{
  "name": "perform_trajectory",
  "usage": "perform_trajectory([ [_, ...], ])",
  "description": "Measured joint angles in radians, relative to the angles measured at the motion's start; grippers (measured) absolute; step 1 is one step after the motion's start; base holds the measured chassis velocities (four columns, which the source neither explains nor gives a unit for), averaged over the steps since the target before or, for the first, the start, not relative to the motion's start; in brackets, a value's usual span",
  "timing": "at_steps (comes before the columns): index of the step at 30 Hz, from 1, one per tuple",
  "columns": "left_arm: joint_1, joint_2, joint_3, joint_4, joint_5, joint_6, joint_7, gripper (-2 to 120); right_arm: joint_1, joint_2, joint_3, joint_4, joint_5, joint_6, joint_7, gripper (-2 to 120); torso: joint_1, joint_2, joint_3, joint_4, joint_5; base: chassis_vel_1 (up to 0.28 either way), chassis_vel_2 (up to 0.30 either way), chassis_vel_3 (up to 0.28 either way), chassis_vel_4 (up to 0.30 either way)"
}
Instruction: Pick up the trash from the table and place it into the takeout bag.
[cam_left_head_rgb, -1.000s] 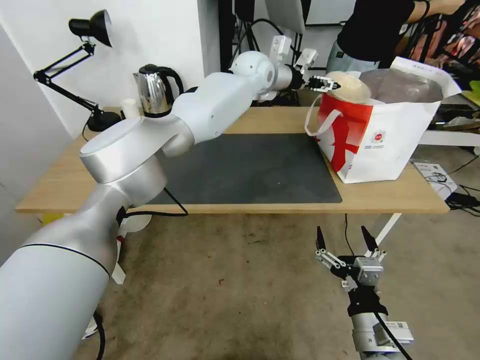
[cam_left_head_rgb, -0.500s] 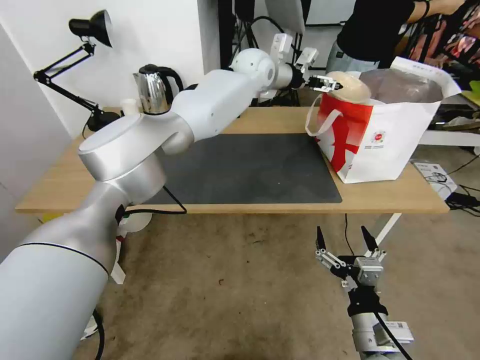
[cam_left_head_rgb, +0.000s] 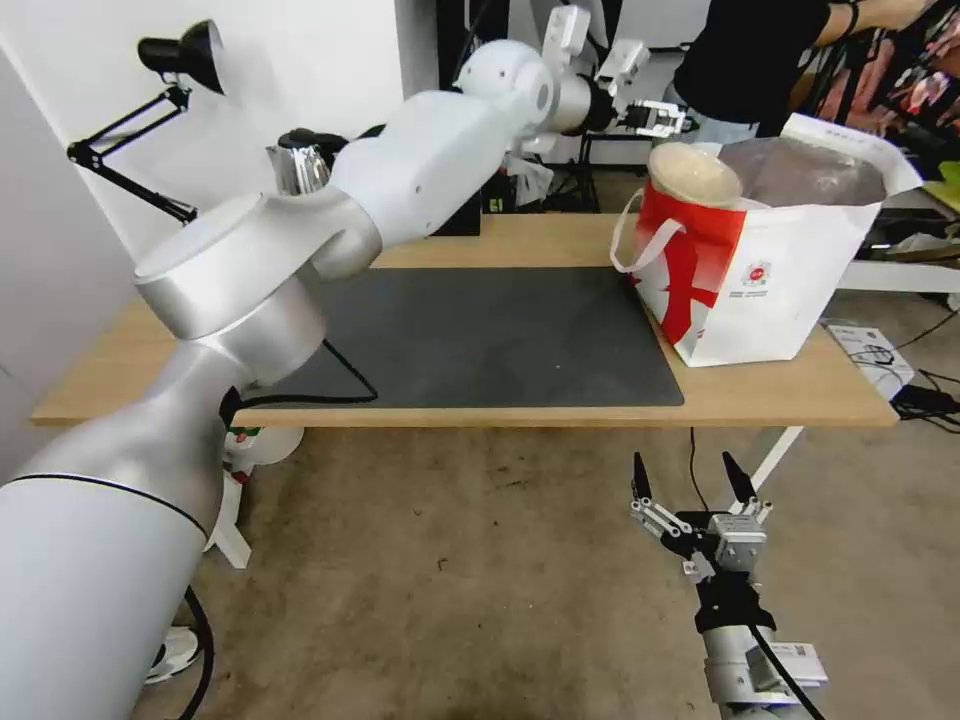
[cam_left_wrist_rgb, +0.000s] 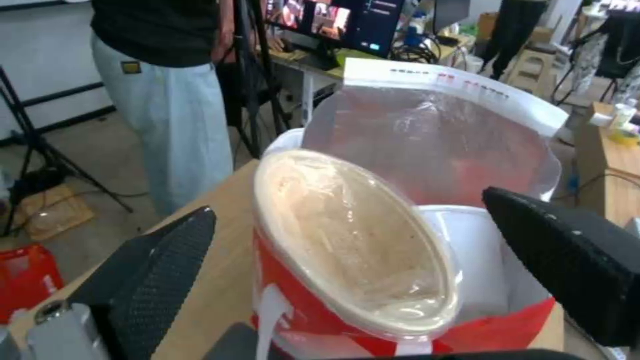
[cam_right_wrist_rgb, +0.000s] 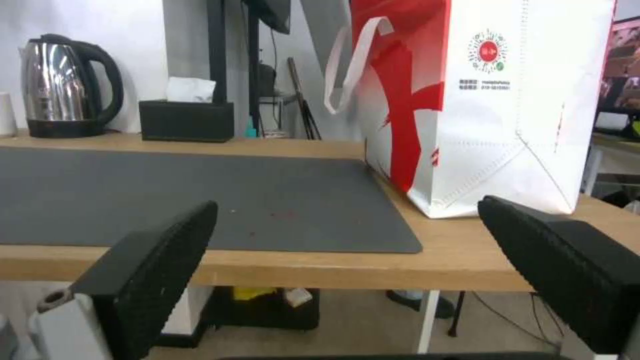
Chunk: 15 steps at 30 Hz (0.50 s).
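Note:
The beige round bowl (cam_left_head_rgb: 693, 172) leans tilted in the mouth of the takeout bag (cam_left_head_rgb: 780, 290), against its red side; its clear lid faces the left wrist view (cam_left_wrist_rgb: 353, 240). My left gripper (cam_left_head_rgb: 668, 120) hangs open just above and behind the bowl, apart from it, with nothing between its fingers (cam_left_wrist_rgb: 160, 260). The bag's foil lining (cam_left_wrist_rgb: 433, 135) shows behind the bowl. The bag stands at the right end of the table (cam_left_head_rgb: 500, 240), beside the dark mat (cam_left_head_rgb: 500, 330). My right gripper (cam_left_head_rgb: 690, 478) waits open in front of the table's front edge, facing the bag (cam_right_wrist_rgb: 493, 110).
A steel kettle (cam_left_head_rgb: 300, 160) and a black desk lamp (cam_left_head_rgb: 150, 110) stand at the table's back left. A black tissue box (cam_right_wrist_rgb: 187, 120) sits at the back edge. A person (cam_left_head_rgb: 740, 60) stands behind the bag. Cables lie on the floor at the right (cam_left_head_rgb: 920, 395).
My left gripper has let go of the beige bowl, opened and risen away from it. The bowl stays leaning in the bag's mouth. The right arm has not moved.

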Motion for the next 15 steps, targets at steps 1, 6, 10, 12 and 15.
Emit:
perform_trajectory([
  [1, -0.003, 0.000, -0.007, 0.003, 0.011, 0.005, 0.000, 100, 0.000, 0.000, 0.000, 0.000, 0.000, 0.000, 0.000, 100, 0.000, 0.000, 0.000, 0.0000, 0.0000, 0.000, 0.000, 0.000, 0.000],
  [6, -0.010, 0.010, -0.046, 0.012, 0.072, 0.023, 0.017, 100, 0.000, 0.000, 0.000, 0.000, 0.000, 0.000, 0.000, 100, 0.000, 0.000, 0.000, -0.0002, 0.0000, 0.000, 0.000, 0.000, 0.000],
  [10, -0.010, 0.036, -0.066, -0.002, 0.088, 0.022, 0.016, 100, 0.000, 0.000, 0.000, 0.000, 0.000, 0.000, 0.000, 100, 0.000, 0.000, 0.000, 0.0001, 0.0000, 0.000, 0.000, 0.000, 0.000],
  [12, -0.010, 0.045, -0.074, -0.010, 0.091, 0.020, 0.013, 100, 0.000, 0.000, 0.000, 0.000, 0.000, 0.000, 0.000, 100, 0.000, 0.000, 0.000, 0.0001, -0.0001, 0.000, 0.000, 0.000, 0.000],
  [15, 0.010, 0.103, -0.119, -0.083, 0.100, 0.001, -0.031, 100, 0.000, 0.000, 0.000, 0.000, 0.000, 0.000, 0.000, 100, 0.000, 0.000, 0.000, -0.0003, -0.0001, 0.000, 0.000, 0.000, 0.000],
])
